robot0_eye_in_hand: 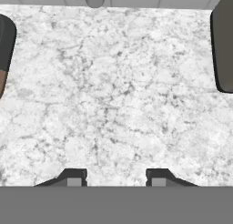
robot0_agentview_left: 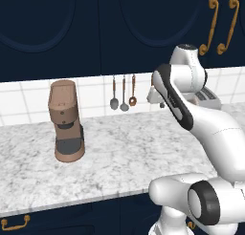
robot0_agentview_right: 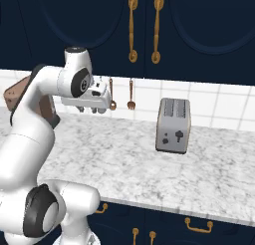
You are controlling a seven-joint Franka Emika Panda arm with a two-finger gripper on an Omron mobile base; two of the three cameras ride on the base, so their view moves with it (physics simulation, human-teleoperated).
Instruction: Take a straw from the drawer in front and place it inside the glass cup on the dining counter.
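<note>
White arm's 2-finger gripper [robot0_eye_in_hand: 116,176] hangs over the grey-veined marble worktop [robot0_eye_in_hand: 113,95], jaws apart, gripping nothing.

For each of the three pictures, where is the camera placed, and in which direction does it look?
Left base view: behind the arm, to its left, facing the marble worktop and coffee machine; the arm rises at lower right.
Right base view: behind, to its right, facing the same worktop and the toaster; the arm rises at lower left.
Hand view: on the hand, looking down at the marble; the gripper has its jaws apart, with nothing between them.
Both base views share the hanging utensils.
</note>
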